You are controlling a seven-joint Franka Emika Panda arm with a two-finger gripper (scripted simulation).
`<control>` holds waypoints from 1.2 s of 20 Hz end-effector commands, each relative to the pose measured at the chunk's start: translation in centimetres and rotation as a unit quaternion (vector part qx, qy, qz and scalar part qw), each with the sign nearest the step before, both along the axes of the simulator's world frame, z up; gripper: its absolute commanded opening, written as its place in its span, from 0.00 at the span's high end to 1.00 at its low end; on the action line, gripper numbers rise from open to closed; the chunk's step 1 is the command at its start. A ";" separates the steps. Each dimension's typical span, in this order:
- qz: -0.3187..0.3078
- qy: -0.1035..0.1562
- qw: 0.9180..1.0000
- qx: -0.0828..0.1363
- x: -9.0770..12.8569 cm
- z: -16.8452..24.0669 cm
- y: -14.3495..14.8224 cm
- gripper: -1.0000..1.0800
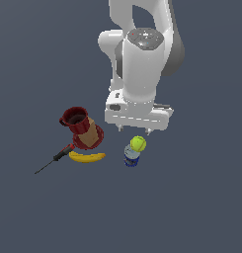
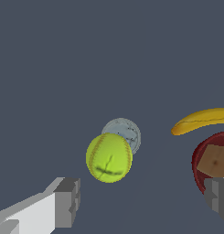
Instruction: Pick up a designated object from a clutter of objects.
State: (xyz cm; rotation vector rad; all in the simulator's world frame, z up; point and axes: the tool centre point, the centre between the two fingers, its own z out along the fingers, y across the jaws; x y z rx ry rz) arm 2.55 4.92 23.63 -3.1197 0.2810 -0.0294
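**Gripper hangs open above the tennis ball**

The arm (image 1: 142, 54) reaches down over a plain dark grey floor (image 1: 201, 207). Its gripper (image 1: 134, 130) hangs with the two fingers spread wide and nothing between them. In the wrist view one finger (image 2: 67, 201) and the other (image 2: 218, 196) stand well apart at the frame edges, and the space between them is empty.

The tennis ball (image 1: 138, 143) is yellow-green with faint seam lines. In the exterior view it lies at about 6 o'clock from the fingertips, just below them and not touched by either. It sits against the top of the blue-labelled can (image 1: 132, 157), which lies at about 7 o'clock from the ball. In the wrist view the ball (image 2: 109, 157) overlaps the can's grey lid (image 2: 125, 132); whether the ball rests on the can or only leans on it cannot be told.

The rest of the clutter is at about 9 o'clock from the ball, well apart from it. A dark red mug (image 1: 74, 119) stands upright beside a red bowl (image 1: 88, 138), and a brown box (image 1: 89, 129) sits in the bowl. A yellow banana (image 1: 87, 157) lies just below the bowl. A red-and-black screwdriver (image 1: 56, 158) lies at the banana's 9 o'clock, its thin shaft pointing away toward 8 o'clock.
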 end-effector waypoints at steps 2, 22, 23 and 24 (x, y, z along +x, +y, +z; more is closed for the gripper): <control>-0.013 0.005 1.000 -0.002 -0.1 -2.2 1.3 0.04; -0.025 0.010 1.000 -0.003 -0.6 -7.6 2.6 0.04; -0.025 0.010 1.000 -0.003 -0.6 -8.1 2.5 0.04; -0.025 0.010 1.000 -0.003 -0.6 -8.5 2.6 0.04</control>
